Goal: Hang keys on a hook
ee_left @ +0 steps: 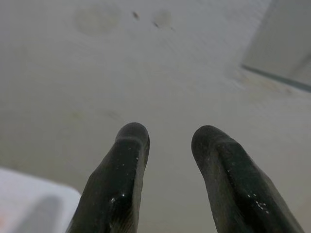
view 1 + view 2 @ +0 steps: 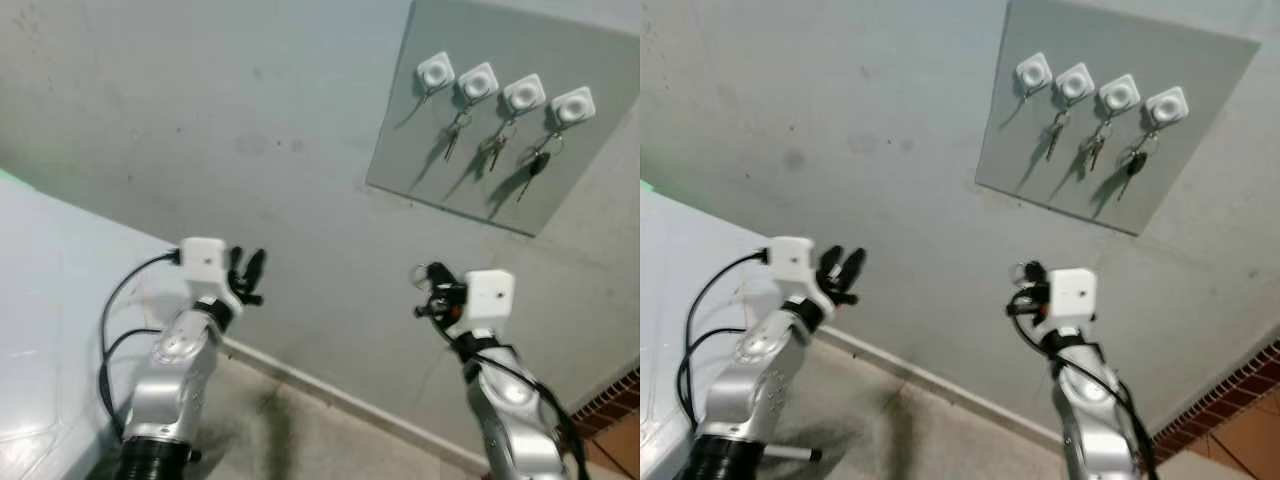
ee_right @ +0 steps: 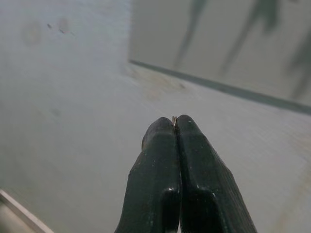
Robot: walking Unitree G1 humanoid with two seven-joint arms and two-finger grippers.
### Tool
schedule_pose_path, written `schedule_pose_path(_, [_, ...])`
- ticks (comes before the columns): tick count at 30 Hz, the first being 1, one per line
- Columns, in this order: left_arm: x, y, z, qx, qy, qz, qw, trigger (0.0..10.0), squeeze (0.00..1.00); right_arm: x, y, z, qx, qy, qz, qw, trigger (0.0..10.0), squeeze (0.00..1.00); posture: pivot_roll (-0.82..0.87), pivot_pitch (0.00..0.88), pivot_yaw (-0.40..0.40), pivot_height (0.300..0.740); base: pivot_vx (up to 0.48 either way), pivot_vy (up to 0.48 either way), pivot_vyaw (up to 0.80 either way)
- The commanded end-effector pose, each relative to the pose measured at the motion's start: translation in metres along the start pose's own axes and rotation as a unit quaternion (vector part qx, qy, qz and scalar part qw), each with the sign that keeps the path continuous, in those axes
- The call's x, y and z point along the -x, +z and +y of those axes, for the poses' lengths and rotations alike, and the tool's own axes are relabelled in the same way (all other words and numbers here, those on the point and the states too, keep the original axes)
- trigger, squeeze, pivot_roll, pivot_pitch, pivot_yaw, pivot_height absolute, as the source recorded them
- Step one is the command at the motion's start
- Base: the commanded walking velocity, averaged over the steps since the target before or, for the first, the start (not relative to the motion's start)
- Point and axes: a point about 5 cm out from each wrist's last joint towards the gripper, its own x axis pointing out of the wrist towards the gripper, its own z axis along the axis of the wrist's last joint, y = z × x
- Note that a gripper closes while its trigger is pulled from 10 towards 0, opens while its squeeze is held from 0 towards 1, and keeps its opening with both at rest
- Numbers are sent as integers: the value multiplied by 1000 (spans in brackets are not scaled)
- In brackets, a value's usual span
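A grey board (image 2: 440,170) on the wall carries a row of white hooks. The leftmost hook (image 2: 435,71) is bare. The other three hooks each hold a hanging bunch of keys (image 2: 494,148). My right gripper (image 2: 424,285) is raised below and left of the board, well short of it. It is shut, and a thin metal key ring (image 3: 174,118) shows edge-on between its fingertips (image 3: 187,127). My left gripper (image 2: 249,275) is held up further left, facing the bare wall. It is open with nothing between its fingers (image 1: 127,145).
A white surface (image 2: 40,300) runs along my left side, close to the left arm. A pale baseboard (image 2: 330,395) lines the foot of the wall above a tan floor. Red brick paving (image 2: 615,400) shows at the lower right.
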Motion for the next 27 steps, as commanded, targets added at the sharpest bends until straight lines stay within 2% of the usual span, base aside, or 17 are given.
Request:
schedule_pose_path(1, [1, 6, 8, -7, 11, -6, 1000, 10000, 0, -4, 8, 9, -6, 14, -15, 1000, 10000, 0, 117, 0, -89, 740, 420, 0, 0])
schedule_pose_path(12, [0, 7, 7, -8, 9, -12, 1000, 10000, 0, -5, 7, 8, -5, 15, -13, 1000, 10000, 0, 118, 0, -90, 740, 415, 0, 0])
schedule_pose_path(20, [0, 9, 8, -14, 24, -16, 999, 10000, 0, -6, 7, 10, -4, 18, -12, 1000, 10000, 0, 123, 0, -92, 740, 0, 0, 0])
schedule_pose_path(27, [-3, 19, -11, -30, -31, -31, 999, 10000, 0, -9, 7, 11, 3, 19, -12, 1000, 10000, 0, 131, 0, -98, 740, 0, 0, 0])
